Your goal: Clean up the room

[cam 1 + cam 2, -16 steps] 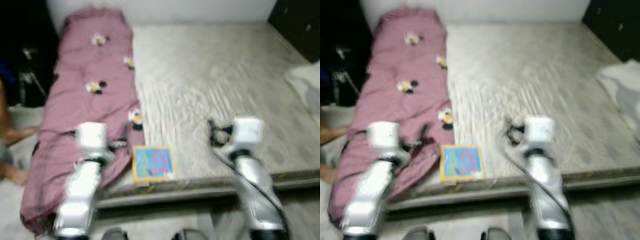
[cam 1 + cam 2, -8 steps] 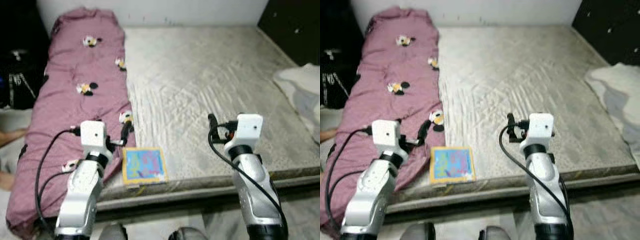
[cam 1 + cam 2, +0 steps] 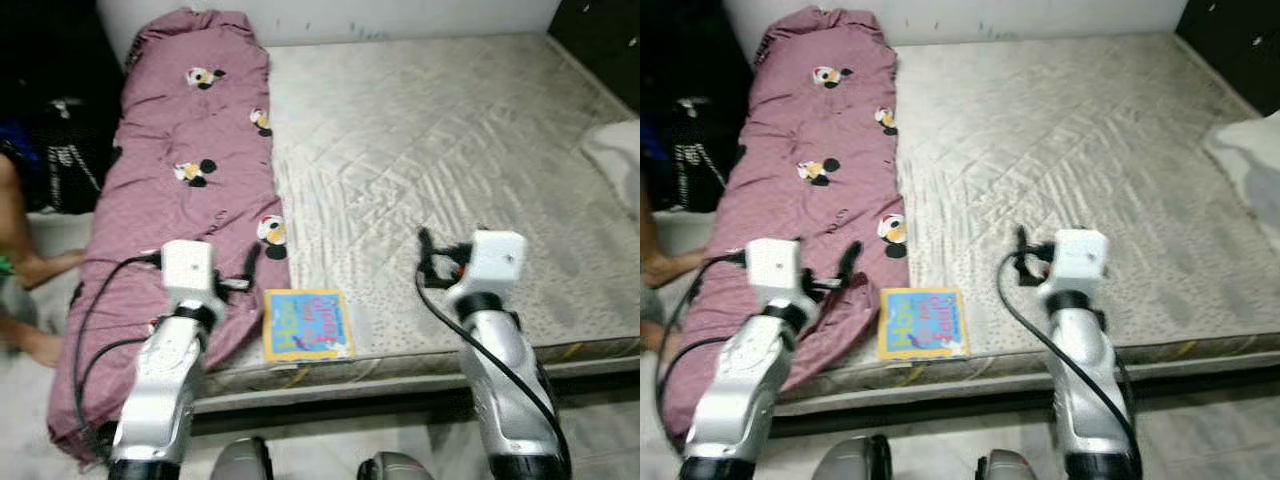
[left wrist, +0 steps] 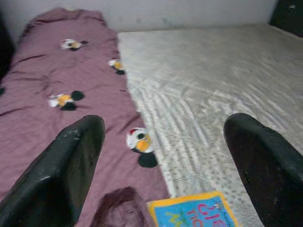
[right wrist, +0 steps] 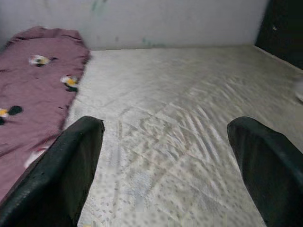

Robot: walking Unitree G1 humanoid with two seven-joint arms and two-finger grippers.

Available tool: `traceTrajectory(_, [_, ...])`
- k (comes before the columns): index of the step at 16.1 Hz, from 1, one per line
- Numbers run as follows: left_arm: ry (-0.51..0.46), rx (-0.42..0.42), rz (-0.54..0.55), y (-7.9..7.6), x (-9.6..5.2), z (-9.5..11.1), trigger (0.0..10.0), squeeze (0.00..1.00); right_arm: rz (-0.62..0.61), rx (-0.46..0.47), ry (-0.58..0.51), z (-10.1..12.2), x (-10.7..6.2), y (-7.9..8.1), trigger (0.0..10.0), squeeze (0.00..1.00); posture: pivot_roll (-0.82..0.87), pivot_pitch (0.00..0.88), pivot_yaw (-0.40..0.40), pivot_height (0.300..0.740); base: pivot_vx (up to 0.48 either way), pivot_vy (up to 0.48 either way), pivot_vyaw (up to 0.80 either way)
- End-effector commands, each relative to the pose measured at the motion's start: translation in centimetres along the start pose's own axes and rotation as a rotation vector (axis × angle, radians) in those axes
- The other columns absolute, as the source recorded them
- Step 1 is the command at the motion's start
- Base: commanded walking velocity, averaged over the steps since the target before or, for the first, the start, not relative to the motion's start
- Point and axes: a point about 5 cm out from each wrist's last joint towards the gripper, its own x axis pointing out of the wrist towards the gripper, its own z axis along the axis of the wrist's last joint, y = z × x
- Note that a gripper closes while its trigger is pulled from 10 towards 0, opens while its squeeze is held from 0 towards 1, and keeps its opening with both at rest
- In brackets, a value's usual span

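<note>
A mauve blanket (image 3: 190,150) printed with cartoon mice lies lengthwise along the left side of a bare grey quilted mattress (image 3: 450,150). A colourful picture book (image 3: 307,323) with a yellow border lies flat at the mattress's front edge, beside the blanket's lower fold. My left gripper (image 3: 250,268) hovers over the blanket's edge just left of the book, and in the left wrist view its fingers (image 4: 71,165) stand wide apart, holding nothing. My right gripper (image 3: 426,258) is held over bare mattress to the right of the book, open and holding nothing.
A white cloth (image 3: 615,150) lies at the mattress's right edge. A person's bare leg (image 3: 20,260) and a dark bag (image 3: 65,150) are on the floor to the left of the bed. The wall runs along the mattress's far end.
The head view has shifted and sharpened, so the bed sits a little differently in the picture. Both arms have shifted and turned a little over the mattress; book and blanket lie as before.
</note>
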Motion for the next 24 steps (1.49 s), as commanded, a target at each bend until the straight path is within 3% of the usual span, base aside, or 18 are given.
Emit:
traceTrajectory(1, [0.008, 0.013, -0.036, -0.4, 0.4, 0.0, 10.0, 0.00, -0.034, -0.003, -0.034, 0.6, -0.4, -0.5, 10.0, 0.00, -0.11, 0.100, 0.076, 0.740, 0.000, 0.000, 0.00])
traceTrajectory(7, [0.000, 0.005, -0.050, -0.9, 0.8, 0.0, 10.0, 0.00, -0.035, -0.008, -0.022, 0.2, -1.0, -0.6, 10.0, 0.00, -0.11, 0.096, 0.053, 0.740, 0.000, 0.000, 0.00])
traceTrajectory(13, [-0.008, 0.004, 0.047, 0.6, -0.5, -0.1, 10.0, 0.00, 0.034, 0.028, -0.010, 0.2, -0.2, 0.4, 10.0, 0.00, -0.06, 0.114, -0.006, 0.740, 0.000, 0.000, 0.00])
traceTrajectory(16, [-0.023, 0.029, 0.142, 2.3, -1.6, 0.1, 10.0, 0.00, 0.228, 0.099, -0.037, 1.1, -1.4, 2.3, 10.0, 0.00, -0.05, 0.116, -0.012, 0.740, 0.000, 0.000, 0.00])
traceTrajectory(18, [0.003, 0.036, 0.159, 2.8, -2.3, -0.5, 10.0, 0.00, 0.237, 0.075, -0.002, 0.4, -2.1, 1.9, 10.0, 0.00, -0.05, 0.116, -0.013, 0.740, 0.000, 0.000, 0.00])
traceTrajectory(20, [0.010, 0.034, 0.164, 2.7, -2.5, -0.6, 10.0, 0.00, 0.206, 0.067, 0.021, -0.1, -2.0, 1.3, 10.0, 0.00, -0.06, 0.117, -0.015, 0.740, 0.000, 0.000, 0.00])
traceTrajectory(24, [-0.006, 0.033, 0.157, 2.2, -2.0, -0.2, 10.0, 0.00, 0.240, 0.053, -0.005, 0.5, -1.3, 2.0, 10.0, 0.00, -0.04, 0.117, -0.023, 0.740, 0.000, 0.000, 0.10])
